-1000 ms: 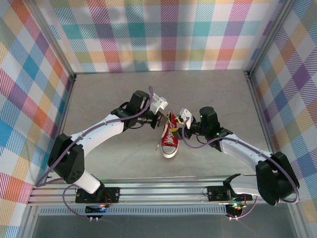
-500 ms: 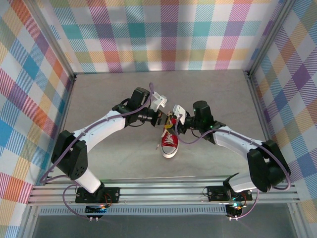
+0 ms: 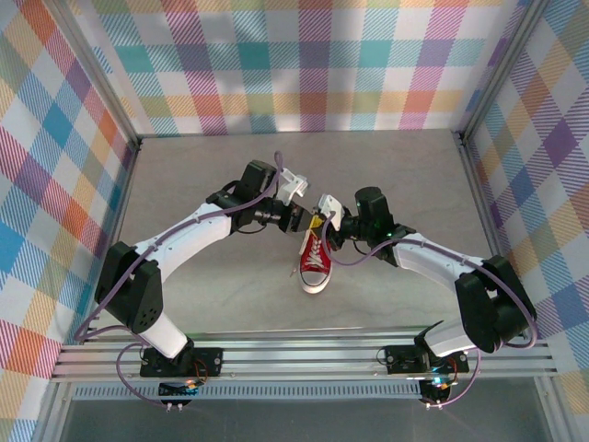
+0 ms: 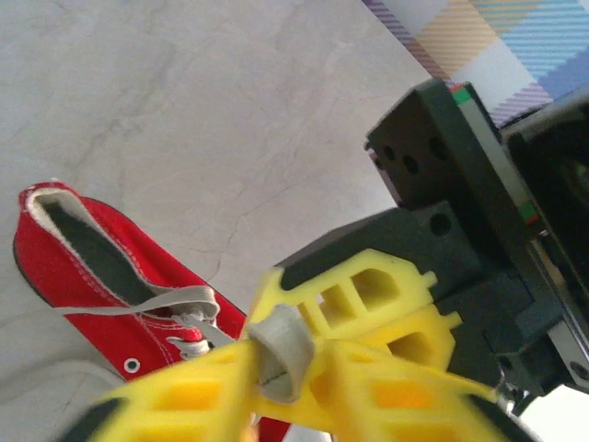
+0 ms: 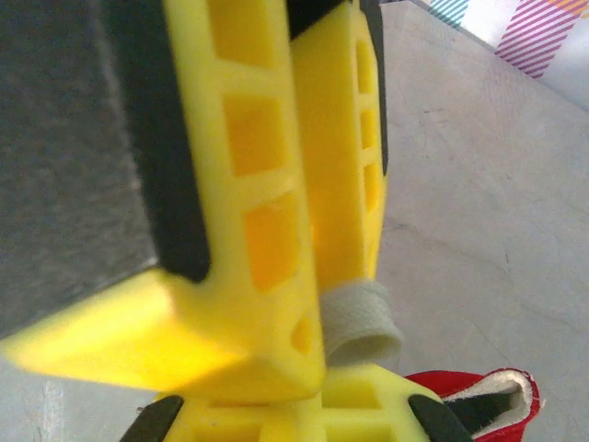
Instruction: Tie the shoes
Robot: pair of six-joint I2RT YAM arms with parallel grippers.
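The small red canvas sneaker (image 3: 316, 261) lies mid-way across the grey stone-look table (image 3: 212, 184), white toe cap toward the near rail, with bare surface on every side and the plaid walls (image 3: 304, 64) well apart. Over its heel opening the right gripper (image 3: 321, 224) is clamped tight on a loop of flat white lace (image 5: 363, 327). The left gripper (image 3: 308, 221) meets it tip to tip; its jaws stand slightly open, though whether they are moving cannot be told.

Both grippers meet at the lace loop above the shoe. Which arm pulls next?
Right. The right gripper has its jaws shut on the lace loop at the heel end of the shoe; the left gripper has no clear hold.
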